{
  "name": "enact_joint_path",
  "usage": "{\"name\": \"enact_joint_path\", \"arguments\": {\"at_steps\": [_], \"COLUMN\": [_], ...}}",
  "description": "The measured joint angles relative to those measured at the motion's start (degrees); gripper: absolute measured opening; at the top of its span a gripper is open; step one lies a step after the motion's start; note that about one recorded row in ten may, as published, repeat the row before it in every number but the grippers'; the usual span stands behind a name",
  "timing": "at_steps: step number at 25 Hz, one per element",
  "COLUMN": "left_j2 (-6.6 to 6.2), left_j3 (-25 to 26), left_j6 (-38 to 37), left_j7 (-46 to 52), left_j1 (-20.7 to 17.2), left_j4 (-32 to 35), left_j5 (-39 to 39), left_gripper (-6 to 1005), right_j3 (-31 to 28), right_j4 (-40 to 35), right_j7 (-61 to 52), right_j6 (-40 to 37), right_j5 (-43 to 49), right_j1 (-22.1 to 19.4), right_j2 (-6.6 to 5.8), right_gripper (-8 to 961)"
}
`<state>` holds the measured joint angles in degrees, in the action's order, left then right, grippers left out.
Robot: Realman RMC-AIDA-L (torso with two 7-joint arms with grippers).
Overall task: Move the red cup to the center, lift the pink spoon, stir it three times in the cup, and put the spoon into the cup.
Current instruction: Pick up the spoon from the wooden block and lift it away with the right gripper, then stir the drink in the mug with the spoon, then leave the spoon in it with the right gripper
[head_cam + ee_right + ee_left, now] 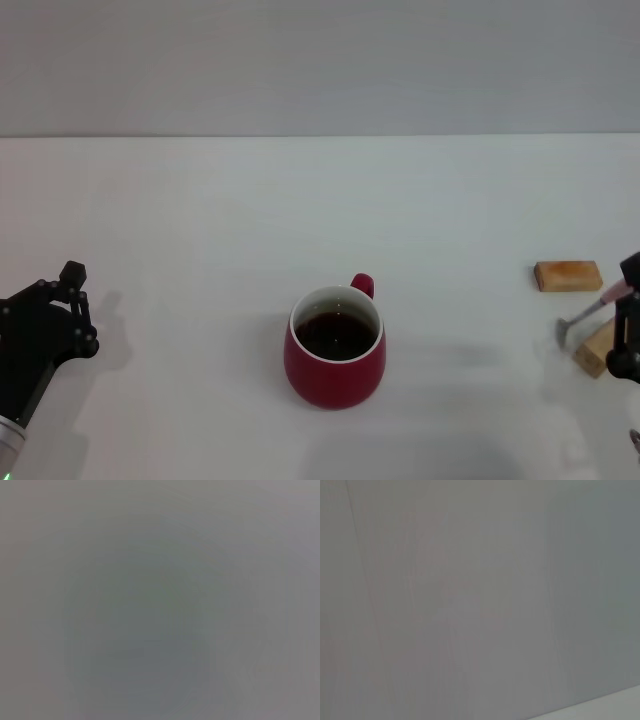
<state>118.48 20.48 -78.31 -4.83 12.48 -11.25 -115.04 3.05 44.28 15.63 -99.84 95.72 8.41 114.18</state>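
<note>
A white worktop (200, 250) is seen spread across the head view, backed by a plain grey wall (320, 60). Near the right edge, a tan wooden block (568, 275) is laid flat on it. A second tan block (597, 347) is set just nearer, at an angle, partly hidden at the frame edge. The two blocks are kept slightly apart.

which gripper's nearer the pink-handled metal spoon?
Right. The right gripper is at the pink-handled metal spoon, by the table's right edge; the left gripper sits far across, beyond the red cup.
</note>
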Motion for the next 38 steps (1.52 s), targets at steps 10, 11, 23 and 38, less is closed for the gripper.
{"name": "enact_joint_path", "arguments": {"at_steps": [10, 11, 23, 38], "left_j2": [0.00, 0.00, 0.00, 0.09], "left_j3": [0.7, 0.7, 2.3, 3.6], "left_j6": [0.0, 0.0, -1.3, -3.5], "left_j7": [0.0, 0.0, 0.0, 0.1], "left_j1": [-0.1, -0.2, -1.1, -2.3], "left_j4": [0.0, 0.0, 0.0, -0.5], "left_j5": [0.0, 0.0, 0.1, 0.1], "left_gripper": [-2, -2, -2, -2], "right_j3": [-0.5, -0.4, -0.1, -0.2], "right_j4": [2.7, 3.0, 4.5, 1.4], "right_j7": [0.2, 0.1, -0.4, -2.8], "right_j6": [-2.1, -2.2, -1.9, 3.7], "right_j5": [7.4, 7.7, 12.3, 12.3], "right_j1": [2.9, 3.5, 7.1, 10.4], "right_j2": [0.42, 0.45, 1.44, 3.72], "right_gripper": [65, 65, 64, 64]}}
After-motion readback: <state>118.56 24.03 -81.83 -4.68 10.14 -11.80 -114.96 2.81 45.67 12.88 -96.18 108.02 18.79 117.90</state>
